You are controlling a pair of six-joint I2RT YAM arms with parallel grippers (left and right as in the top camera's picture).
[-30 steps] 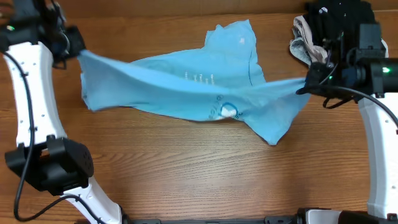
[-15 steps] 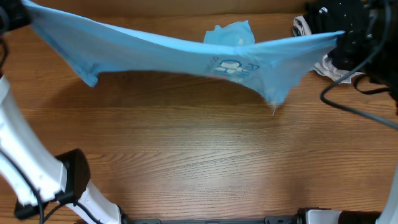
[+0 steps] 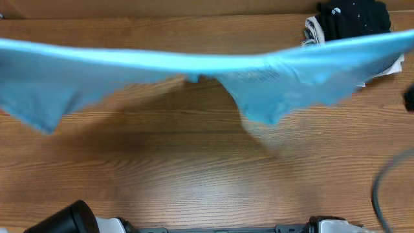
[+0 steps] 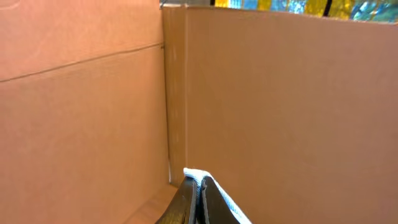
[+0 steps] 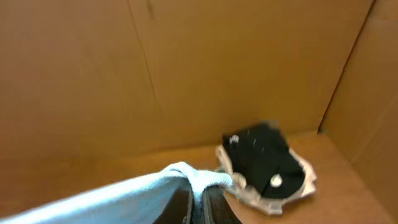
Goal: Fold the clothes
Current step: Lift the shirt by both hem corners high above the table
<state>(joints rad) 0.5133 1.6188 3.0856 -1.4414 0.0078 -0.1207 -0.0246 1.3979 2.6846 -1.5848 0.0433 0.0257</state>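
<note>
hanging taut above the table (image 3: 194, 168), light blue t-shirt (image 3: 162, 63), left gripper (image 4: 199, 190) and right gripper (image 5: 198, 194) clamped on it

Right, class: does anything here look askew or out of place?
The shirt hangs stretched in mid-air, its lower edge sagging in uneven flaps. A pile of loosely folded clothes sits in the far right corner.

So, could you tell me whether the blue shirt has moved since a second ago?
Yes. The blue shirt has risen off the table and stretched wide, now crossing in front of the dark clothes pile it earlier lay left of.
</note>
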